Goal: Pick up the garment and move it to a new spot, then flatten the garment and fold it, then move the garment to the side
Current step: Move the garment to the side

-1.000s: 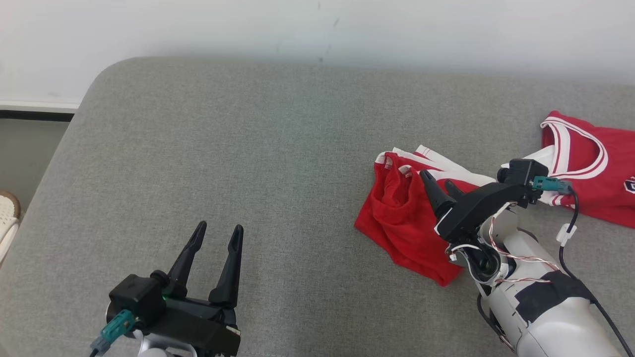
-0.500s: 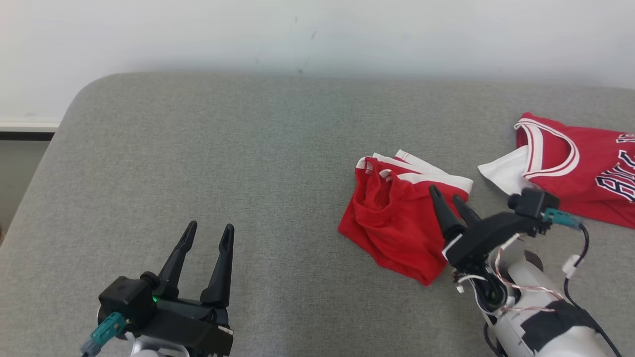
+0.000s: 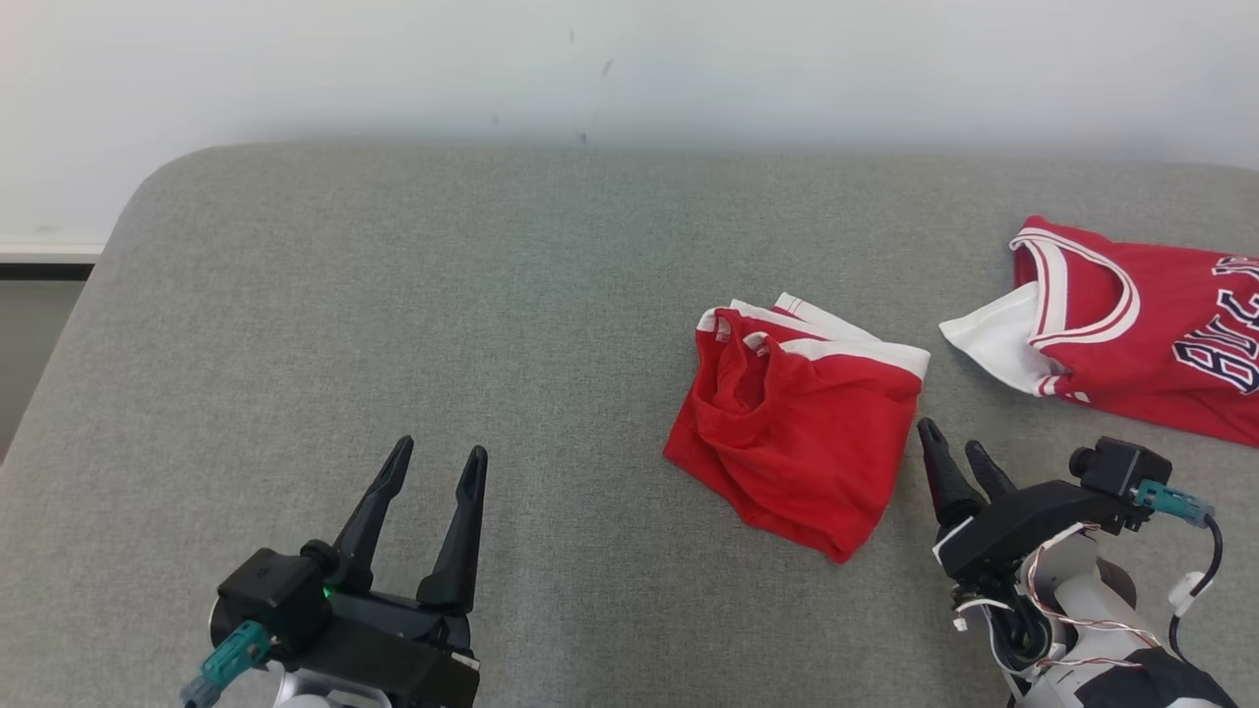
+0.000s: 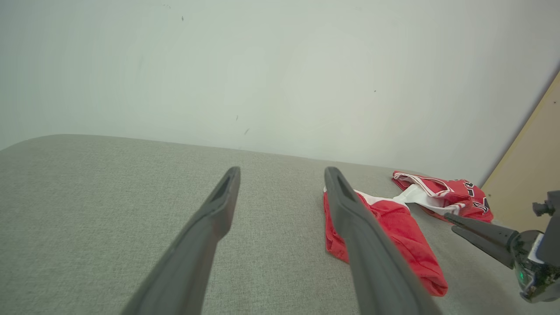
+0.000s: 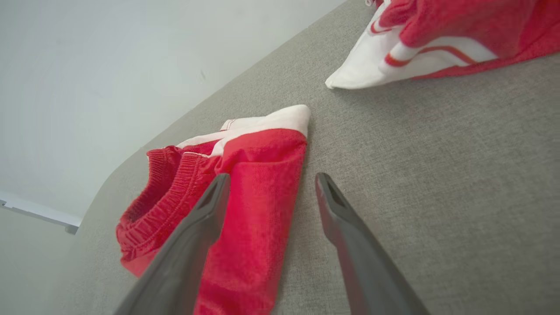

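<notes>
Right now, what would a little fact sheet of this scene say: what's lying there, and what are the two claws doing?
Surface: grey cushion
Folded item: red garment with white trim, right of centre
Other item: red jersey, far right, lying apart from the folded one
Left gripper: open, empty, over bare cushion
Right gripper: open, empty, beside the folded garment's right edge

Likely a home: grey upholstered sofa (image 3: 393, 295) against a white wall (image 3: 787, 59), shorts (image 3: 797, 442) and a jersey (image 3: 1131, 334) lying on it.
</notes>
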Available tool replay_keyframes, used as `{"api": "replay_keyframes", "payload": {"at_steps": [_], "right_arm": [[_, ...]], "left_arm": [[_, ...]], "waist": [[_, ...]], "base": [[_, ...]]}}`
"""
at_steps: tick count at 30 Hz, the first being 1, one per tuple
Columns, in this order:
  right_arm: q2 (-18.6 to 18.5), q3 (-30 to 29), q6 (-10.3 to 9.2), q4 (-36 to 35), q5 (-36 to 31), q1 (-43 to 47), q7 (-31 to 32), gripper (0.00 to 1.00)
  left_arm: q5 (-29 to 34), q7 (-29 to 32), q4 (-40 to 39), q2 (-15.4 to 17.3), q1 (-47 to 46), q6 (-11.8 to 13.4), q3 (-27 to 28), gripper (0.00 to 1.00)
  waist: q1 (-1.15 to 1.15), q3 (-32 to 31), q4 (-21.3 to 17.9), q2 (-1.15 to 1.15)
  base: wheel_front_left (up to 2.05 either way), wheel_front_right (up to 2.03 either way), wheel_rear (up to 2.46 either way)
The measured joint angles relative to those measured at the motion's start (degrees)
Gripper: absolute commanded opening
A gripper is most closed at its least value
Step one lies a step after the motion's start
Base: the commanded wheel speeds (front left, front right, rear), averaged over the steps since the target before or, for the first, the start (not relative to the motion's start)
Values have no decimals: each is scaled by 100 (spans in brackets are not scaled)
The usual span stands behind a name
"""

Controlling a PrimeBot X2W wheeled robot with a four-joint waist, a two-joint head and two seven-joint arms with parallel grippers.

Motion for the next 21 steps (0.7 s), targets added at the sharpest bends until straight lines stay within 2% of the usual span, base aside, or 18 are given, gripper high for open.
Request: {"api": "replay_keyframes", "payload": {"at_steps": [21], "right_arm": [[255,-202,48,1071,525,-482,417,100]], "left_arm": [[34,0,21,5,-164,-54,32,100]], "waist": [[0,328,450,0]], "base": [[0,0,0]]}}
